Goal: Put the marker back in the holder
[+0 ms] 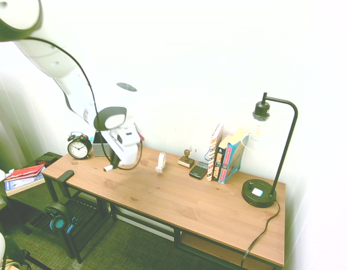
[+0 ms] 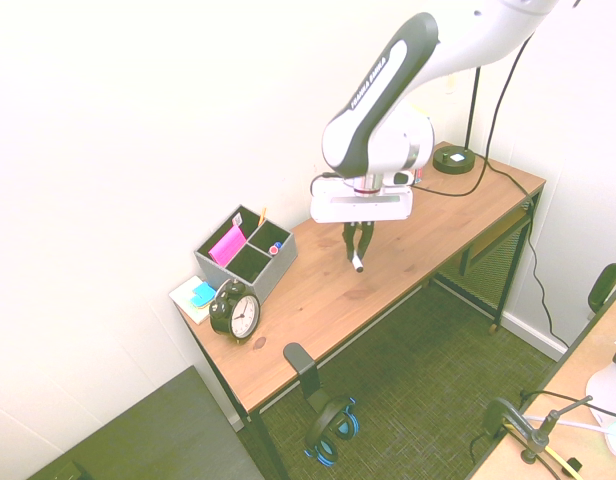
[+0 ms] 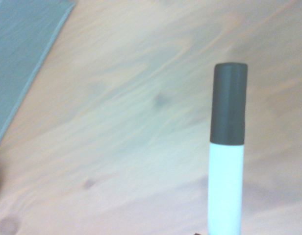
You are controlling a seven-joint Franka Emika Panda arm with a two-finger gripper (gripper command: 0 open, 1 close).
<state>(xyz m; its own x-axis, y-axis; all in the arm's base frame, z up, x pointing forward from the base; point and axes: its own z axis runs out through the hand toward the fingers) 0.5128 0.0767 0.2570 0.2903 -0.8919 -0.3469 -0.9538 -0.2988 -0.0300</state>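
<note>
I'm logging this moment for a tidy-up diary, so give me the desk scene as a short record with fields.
held: marker, shut in the gripper
marker look: white barrel, black cap
holder: grey box at the desk's end, beside the alarm clock
holder contents: pink notes, pens
far end: lamp
status: marker not yet in holder

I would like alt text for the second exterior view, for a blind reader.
A robot gripper holds a marker over a wooden desk; a grey organizer and black alarm clock stand at one end.
</note>
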